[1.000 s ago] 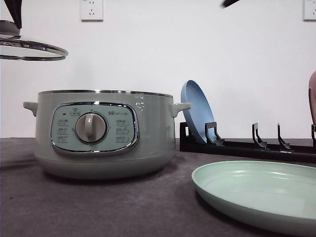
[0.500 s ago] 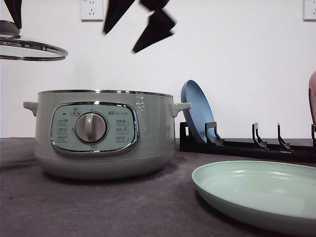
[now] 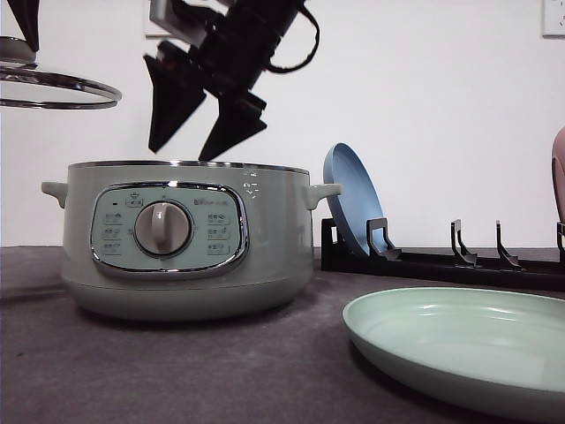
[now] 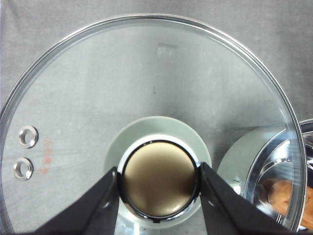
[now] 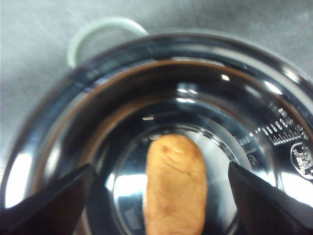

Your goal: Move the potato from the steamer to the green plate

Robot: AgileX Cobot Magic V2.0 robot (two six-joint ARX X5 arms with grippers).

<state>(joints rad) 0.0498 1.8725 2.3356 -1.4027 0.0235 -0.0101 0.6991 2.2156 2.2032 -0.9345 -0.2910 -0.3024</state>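
Note:
The pale green steamer (image 3: 185,238) stands open at the table's left. Inside its shiny metal bowl (image 5: 234,103) lies the orange-brown potato (image 5: 176,186), also glimpsed through the glass in the left wrist view (image 4: 286,195). My right gripper (image 3: 181,152) hangs open just above the steamer's rim, and its fingers straddle the potato from above without touching it (image 5: 159,167). My left gripper (image 4: 159,169) is shut on the knob of the glass lid (image 3: 53,84), holding it high at the left. The green plate (image 3: 459,349) lies bare at the front right.
A black dish rack (image 3: 441,261) stands behind the green plate with a blue plate (image 3: 351,199) leaning in it. A brownish object (image 3: 558,172) pokes in at the right edge. The grey table (image 3: 177,371) lies in front of the steamer.
My right gripper has come in from the upper right and dropped, open, to just above the steamer's rim. The lid and left gripper have stayed put.

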